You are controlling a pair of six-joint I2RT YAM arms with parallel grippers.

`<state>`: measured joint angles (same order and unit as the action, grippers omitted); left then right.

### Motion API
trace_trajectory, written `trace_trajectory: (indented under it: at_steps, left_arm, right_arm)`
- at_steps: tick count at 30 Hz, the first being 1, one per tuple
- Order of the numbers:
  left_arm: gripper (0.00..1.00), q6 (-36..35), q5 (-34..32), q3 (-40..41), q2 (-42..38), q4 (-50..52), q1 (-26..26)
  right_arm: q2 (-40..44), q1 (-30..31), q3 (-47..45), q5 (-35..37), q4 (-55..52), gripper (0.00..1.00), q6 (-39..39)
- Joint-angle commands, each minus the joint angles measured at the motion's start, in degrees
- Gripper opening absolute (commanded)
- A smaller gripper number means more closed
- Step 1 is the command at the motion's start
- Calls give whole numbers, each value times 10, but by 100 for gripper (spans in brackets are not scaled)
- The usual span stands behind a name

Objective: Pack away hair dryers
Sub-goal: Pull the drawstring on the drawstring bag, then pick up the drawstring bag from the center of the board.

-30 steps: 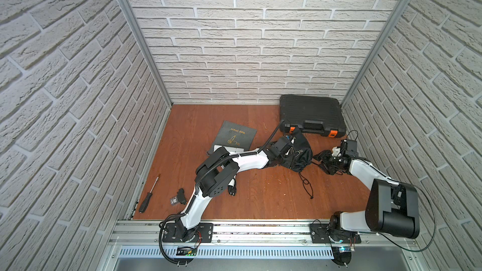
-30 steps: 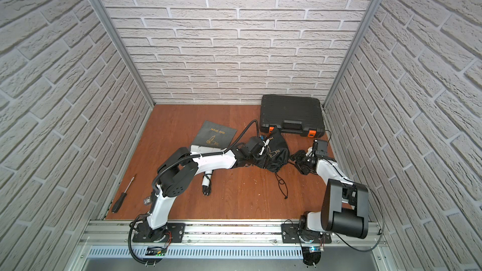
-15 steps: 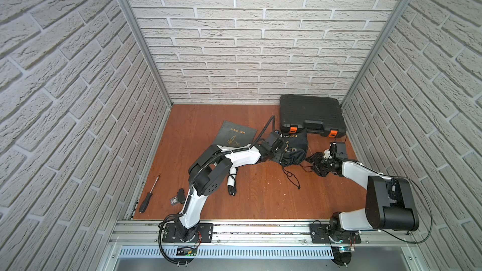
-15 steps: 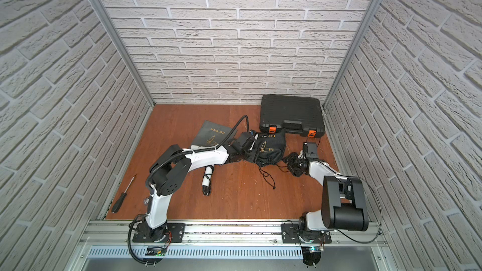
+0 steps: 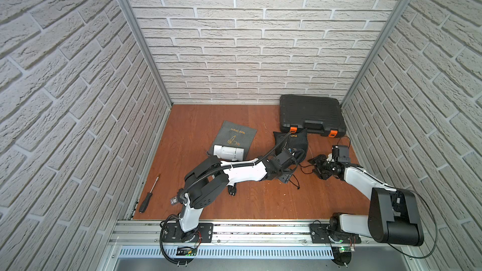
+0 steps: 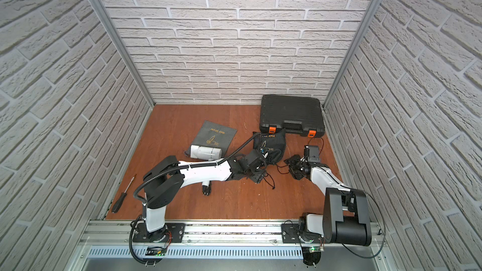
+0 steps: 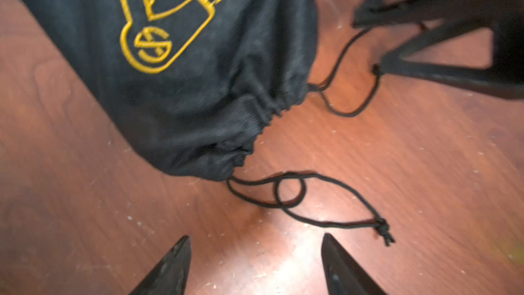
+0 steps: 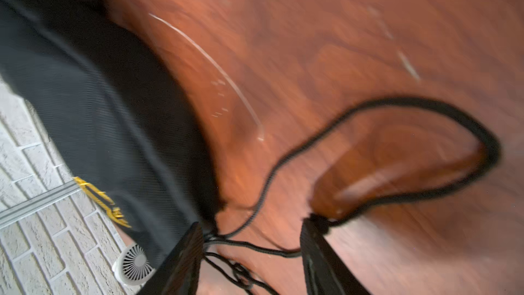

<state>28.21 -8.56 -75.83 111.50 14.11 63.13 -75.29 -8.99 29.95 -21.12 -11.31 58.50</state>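
Note:
A white hair dryer [image 5: 229, 152] [image 6: 206, 151] lies on a flat grey drawstring bag [image 5: 236, 134] [image 6: 216, 134]. Its round grille [image 8: 133, 263] shows in the right wrist view. A bulging black bag [image 5: 290, 143] [image 6: 271, 143] [image 7: 175, 66] [image 8: 93, 103] with a yellow dryer print lies drawn shut in front of the case. My left gripper [image 5: 287, 174] [image 6: 258, 175] [image 7: 255, 265] is open just short of the bag's mouth, with bare floor between its fingers. My right gripper [image 5: 319, 165] [image 6: 294, 165] [image 8: 252, 265] stands open, with drawstring strands [image 8: 255, 248] lying across the gap.
A black hard case [image 5: 310, 116] [image 6: 292, 114] with orange latches sits shut in the back right corner. A screwdriver [image 5: 148, 194] [image 6: 124, 195] lies by the left wall. A black plug [image 5: 232, 191] [image 6: 206, 191] pokes out below my left arm. A loose drawstring [image 7: 326, 211] trails on the floor.
My left gripper has opened wider and drawn back from the black bag toward the front. My right gripper has shifted left, closer to the bag's mouth.

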Motion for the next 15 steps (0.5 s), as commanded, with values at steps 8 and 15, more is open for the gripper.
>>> trace_trajectory:
  at_steps: [8, 15]
  left_arm:
    - [73, 57, 49, -47, 61, 21, -18]
    - [72, 69, 27, -89, 109, 46, -25]
  right_arm:
    - [14, 33, -24, 26, -10, 55, 68]
    - [-49, 33, -18, 72, -22, 31, 40]
